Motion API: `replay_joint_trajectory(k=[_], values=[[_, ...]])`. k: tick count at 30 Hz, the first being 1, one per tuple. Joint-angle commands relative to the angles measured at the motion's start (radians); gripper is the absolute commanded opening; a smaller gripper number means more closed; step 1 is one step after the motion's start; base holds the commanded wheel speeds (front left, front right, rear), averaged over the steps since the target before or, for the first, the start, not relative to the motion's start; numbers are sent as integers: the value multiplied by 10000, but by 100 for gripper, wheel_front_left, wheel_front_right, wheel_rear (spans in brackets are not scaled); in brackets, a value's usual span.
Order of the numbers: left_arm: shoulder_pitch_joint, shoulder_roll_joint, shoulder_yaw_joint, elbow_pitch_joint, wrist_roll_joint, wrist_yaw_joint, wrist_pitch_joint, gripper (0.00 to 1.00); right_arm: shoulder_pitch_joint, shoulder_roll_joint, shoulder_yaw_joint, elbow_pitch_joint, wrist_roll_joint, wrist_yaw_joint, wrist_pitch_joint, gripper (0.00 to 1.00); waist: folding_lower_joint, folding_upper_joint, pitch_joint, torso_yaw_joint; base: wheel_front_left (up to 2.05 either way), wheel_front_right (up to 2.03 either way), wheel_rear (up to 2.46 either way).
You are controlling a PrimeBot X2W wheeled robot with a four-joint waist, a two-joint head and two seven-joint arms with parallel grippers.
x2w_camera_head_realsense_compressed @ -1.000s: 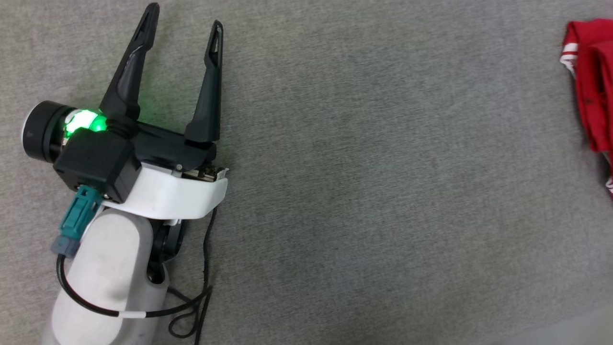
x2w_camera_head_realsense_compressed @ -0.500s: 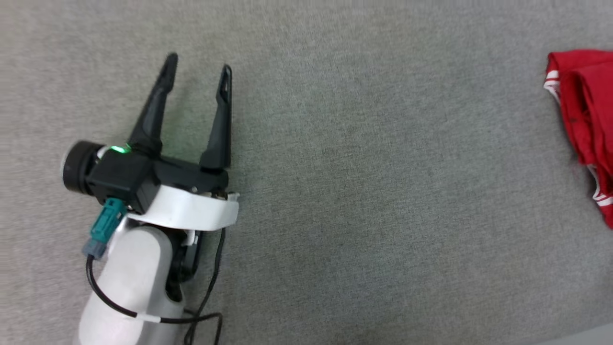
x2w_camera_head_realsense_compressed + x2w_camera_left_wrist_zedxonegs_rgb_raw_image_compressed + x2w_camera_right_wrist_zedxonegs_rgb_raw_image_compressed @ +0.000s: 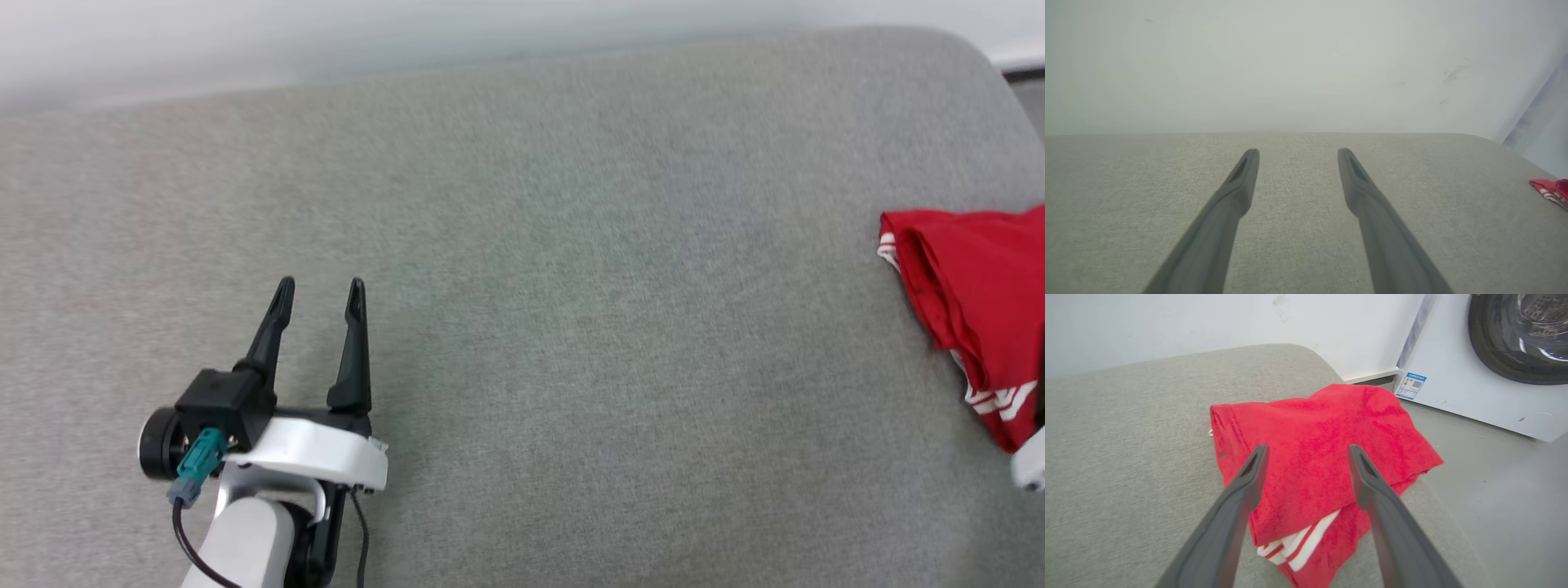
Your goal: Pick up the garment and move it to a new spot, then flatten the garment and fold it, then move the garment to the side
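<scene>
The garment (image 3: pixel 976 298) is a red shirt with white striped trim, lying folded in a loose bundle at the right end of the grey cushion (image 3: pixel 571 327). In the right wrist view the garment (image 3: pixel 1310 457) sits by the cushion's far right corner, one edge hanging past it. My right gripper (image 3: pixel 1306 453) hovers above it, open, nothing between its fingers. My left gripper (image 3: pixel 318 292) is open over bare cushion at the lower left, far from the shirt. The left gripper (image 3: pixel 1298 152) holds nothing, and a corner of the garment (image 3: pixel 1551 190) shows at far right.
A pale wall (image 3: pixel 1290 61) runs behind the cushion. A white washing machine (image 3: pixel 1486 367) with a dark round door stands on the grey floor (image 3: pixel 1506 498) just past the cushion's right end. The cushion's rounded far right corner (image 3: pixel 971 57) lies beyond the shirt.
The head camera has tilted up, bringing the cushion's far edge and the wall into view. The left gripper now looks smaller and lower. The red shirt shows further in from the right edge.
</scene>
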Motion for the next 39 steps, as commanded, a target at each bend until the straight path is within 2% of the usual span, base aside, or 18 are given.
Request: replay_joint_trajectory(k=[1,10,16,22,30,39], values=[[248,64,30,126,-76,-10,-7,100,418,270,194,-285,5,-12,-9,100,3,0,-700,370,0,0,0],[935,-7,40,816,-274,109,-9,100,2295,1235,1334,-1812,156,-12,111,100,3,0,-1943,1079,0,0,0],[1285,33,103,1058,-483,65,-3,100,3109,1511,2198,-2796,89,-10,151,100,3,0,-2444,1411,0,0,0],[1705,86,301,1081,-610,252,-21,100,3567,1635,2886,-3950,-80,-10,66,100,3,0,-2795,1638,0,0,0],[2119,195,373,973,-623,323,-40,100,4027,1681,3020,-5092,-226,-10,171,100,3,0,-3039,1674,0,0,0],[2345,180,207,1156,-681,249,-22,100,4448,1682,3038,-5411,-64,-10,271,100,3,0,-3221,1527,0,0,0]])
